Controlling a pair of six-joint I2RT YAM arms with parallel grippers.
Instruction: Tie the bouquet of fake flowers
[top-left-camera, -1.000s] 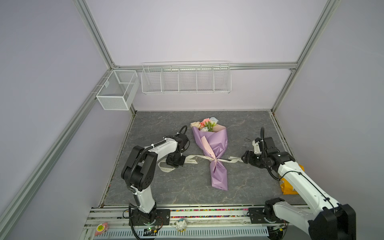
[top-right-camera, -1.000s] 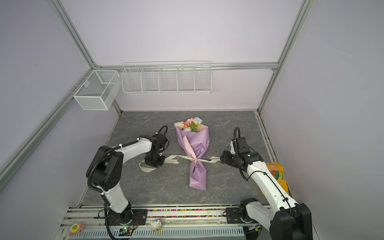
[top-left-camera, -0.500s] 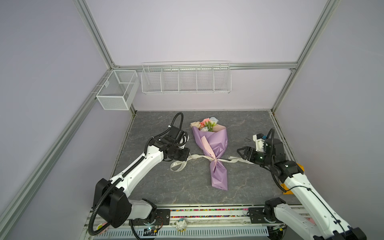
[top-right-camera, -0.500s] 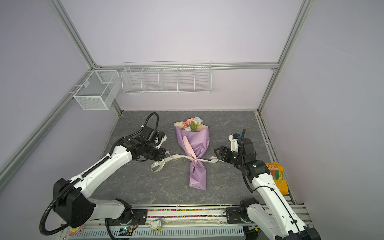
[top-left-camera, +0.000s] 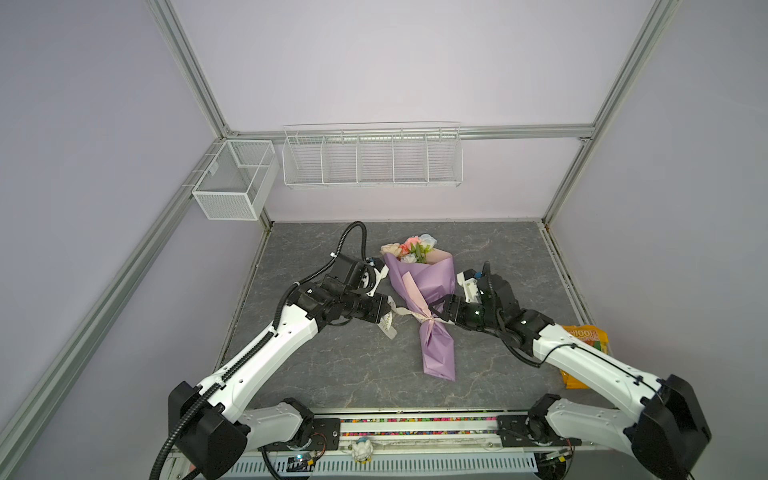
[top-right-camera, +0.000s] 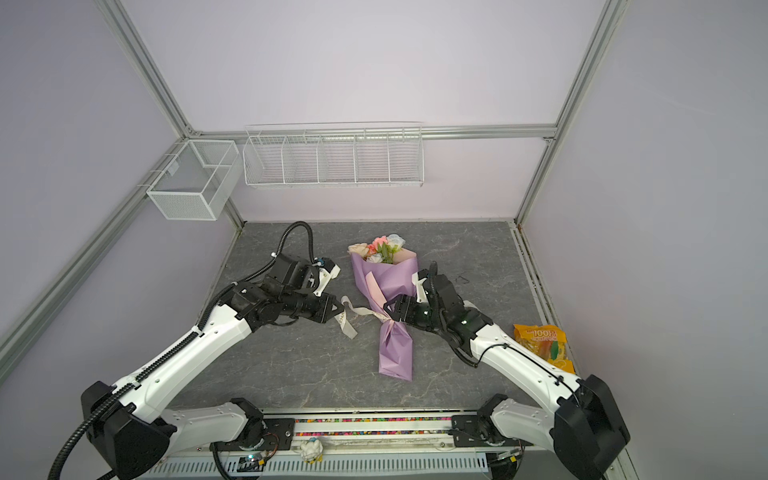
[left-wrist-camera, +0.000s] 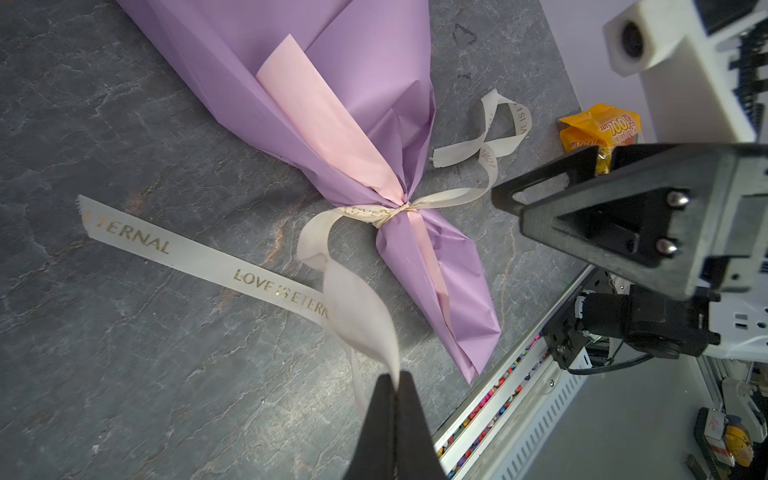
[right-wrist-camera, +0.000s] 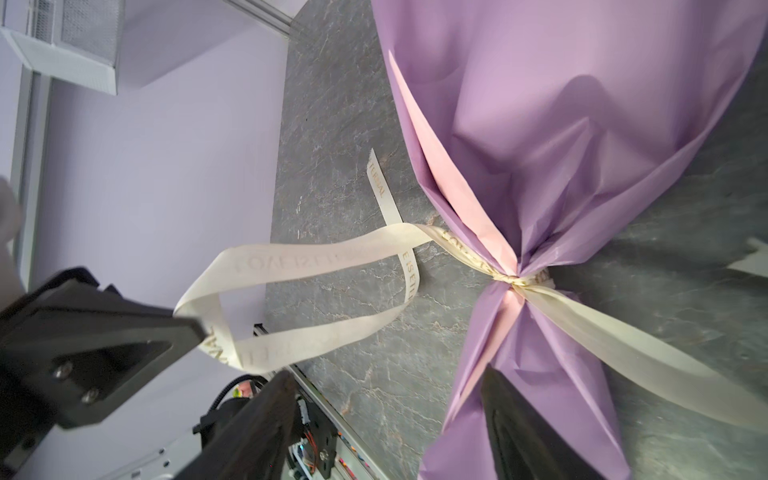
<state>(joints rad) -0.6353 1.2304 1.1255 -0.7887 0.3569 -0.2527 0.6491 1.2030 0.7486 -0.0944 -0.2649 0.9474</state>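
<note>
The bouquet of fake flowers (top-left-camera: 419, 286) lies on the grey table, wrapped in lilac and pink paper, blooms toward the back wall. A cream printed ribbon (left-wrist-camera: 357, 316) is knotted round its waist (left-wrist-camera: 399, 206). My left gripper (left-wrist-camera: 397, 380) is shut on a slack loop of that ribbon just left of the waist; in a top view the left gripper (top-left-camera: 389, 309) hovers above the table. My right gripper (right-wrist-camera: 386, 415) is open, close to the right of the knot, nothing between its fingers; one finger (right-wrist-camera: 511, 419) hangs over the lilac paper. The ribbon's right end (left-wrist-camera: 498, 137) lies loose.
An orange snack packet (top-left-camera: 582, 345) lies at the table's right edge under the right arm. A white wire shelf (top-left-camera: 372, 156) and a mesh box (top-left-camera: 232, 178) hang on the walls. A rail (top-left-camera: 415, 426) runs along the front edge.
Both arms swung in toward the bouquet's waist. The left gripper carried its ribbon end rightward, slackening it into a loop. The right gripper moved left toward the knot and its jaws widened.
</note>
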